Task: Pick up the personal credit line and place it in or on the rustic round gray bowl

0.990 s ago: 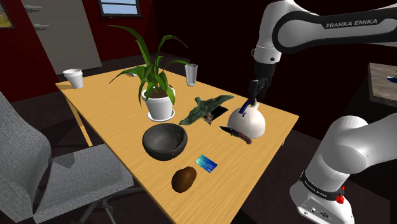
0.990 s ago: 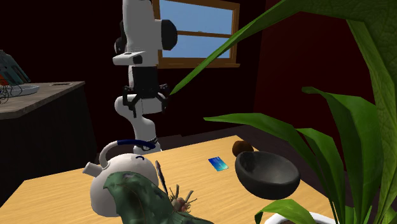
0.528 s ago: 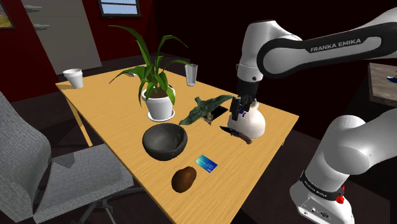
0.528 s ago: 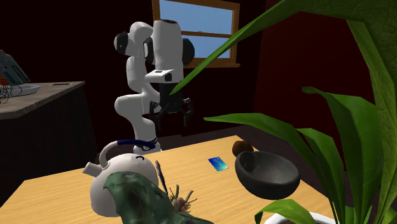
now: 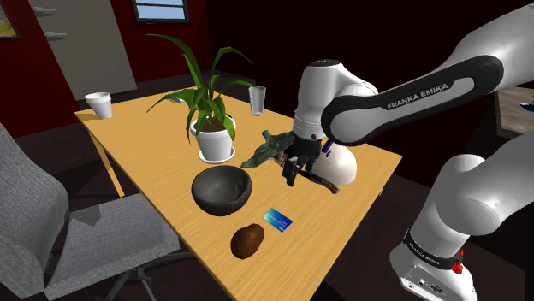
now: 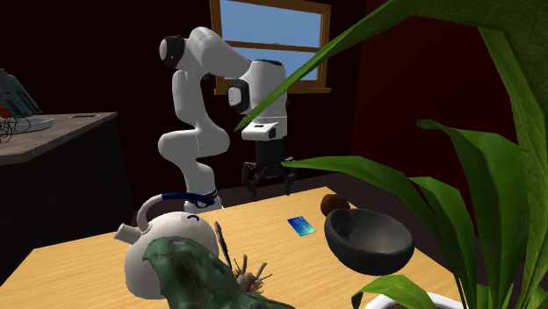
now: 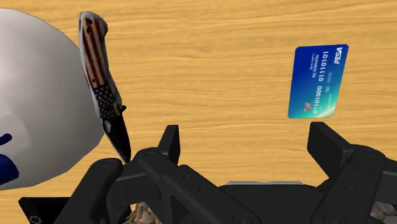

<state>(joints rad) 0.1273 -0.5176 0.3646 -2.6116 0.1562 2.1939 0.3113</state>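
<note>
**Wooden table [image 5: 141,145] in a dark red room: arm swings off the kettle toward the card**

The gripper [image 7: 247,141] hangs with its two black fingers [image 7: 168,139] standing apart. Nothing lies between them but bare wood. Just off one finger, the blue credit card [image 7: 316,81] lies flat on the table, face up. By the other finger is a folding knife [image 7: 98,76] with a flag-patterned handle, lying close against the white kettle [image 7: 38,95].

A second ago the hand was up by the kettle's top. It has since swept down and toward the shoulder view's left, and is now low above the table between the knife and the card. Neither the card nor anything else on the table has shifted.

Further out in the shoulder view, the card [image 5: 277,220] sits near the table's front edge. It is just beside a brown lump [image 5: 248,240] and close to the dark round bowl [image 5: 222,190], which stands empty. Behind the bowl are a green lizard-like figure [image 5: 269,147] and a potted plant [image 5: 210,111].

The approach looks well under way, though the hand is not yet centred on the card. It will probably need a further shift over the card before it descends. A card this thin and flat gives the fingers little edge to catch.
</note>
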